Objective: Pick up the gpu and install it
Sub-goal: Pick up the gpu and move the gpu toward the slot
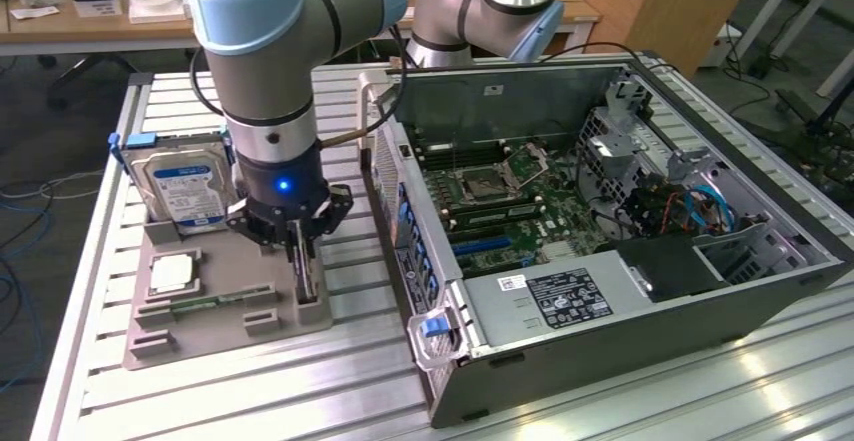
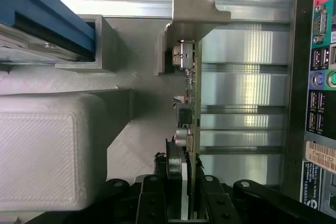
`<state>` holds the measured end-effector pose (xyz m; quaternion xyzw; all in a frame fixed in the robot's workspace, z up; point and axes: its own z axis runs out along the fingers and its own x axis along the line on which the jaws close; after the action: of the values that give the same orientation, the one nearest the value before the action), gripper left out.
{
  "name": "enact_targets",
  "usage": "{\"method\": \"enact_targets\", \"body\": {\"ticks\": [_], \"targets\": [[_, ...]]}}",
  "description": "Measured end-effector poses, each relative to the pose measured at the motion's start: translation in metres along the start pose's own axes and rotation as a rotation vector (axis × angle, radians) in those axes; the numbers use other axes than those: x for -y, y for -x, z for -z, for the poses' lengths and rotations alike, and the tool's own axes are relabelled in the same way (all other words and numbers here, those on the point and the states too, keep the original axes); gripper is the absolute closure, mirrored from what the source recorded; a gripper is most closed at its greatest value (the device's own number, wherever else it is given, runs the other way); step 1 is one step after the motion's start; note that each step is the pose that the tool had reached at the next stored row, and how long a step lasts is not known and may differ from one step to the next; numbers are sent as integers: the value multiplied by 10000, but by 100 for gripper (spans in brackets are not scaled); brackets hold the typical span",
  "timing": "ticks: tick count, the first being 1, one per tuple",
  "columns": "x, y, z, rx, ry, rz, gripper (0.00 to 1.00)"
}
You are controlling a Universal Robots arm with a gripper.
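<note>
My pincer (image 1: pixel 299 246) pointed straight down over the grey holder tray (image 1: pixel 227 336), and its fingers had closed on the gpu (image 1: pixel 308 283): in the wrist view the pincer (image 2: pixel 184 208) had one black finger against each face of the gpu (image 2: pixel 192 103), grasping the thin card by its upper edge. The card stood on edge in the tray, at the side nearest the computer case (image 1: pixel 747 291), with its near end seated in a grey notched post (image 2: pixel 194 3). On the same tray, toward the exterior view's left, the small square processor chip (image 1: pixel 175 274) lay flat. Behind it the silver hard drive (image 1: pixel 184 186) with its blue-and-white label stood upright. The tray rested on a ribbed aluminium table (image 1: pixel 267 391). To the exterior view's right of the tray, just beside it, the case lay with its side panel off, the motherboard (image 1: pixel 494 201) exposed inside. The case's coloured rear ports (image 2: pixel 317 77) faced the card.
</note>
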<state>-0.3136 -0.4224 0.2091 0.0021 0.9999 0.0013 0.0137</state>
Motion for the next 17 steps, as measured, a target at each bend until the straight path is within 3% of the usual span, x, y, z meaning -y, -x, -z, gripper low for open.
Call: {"method": "enact_targets", "body": {"ticks": [17], "targets": [[0,3,-1,2,7,0,72]]}}
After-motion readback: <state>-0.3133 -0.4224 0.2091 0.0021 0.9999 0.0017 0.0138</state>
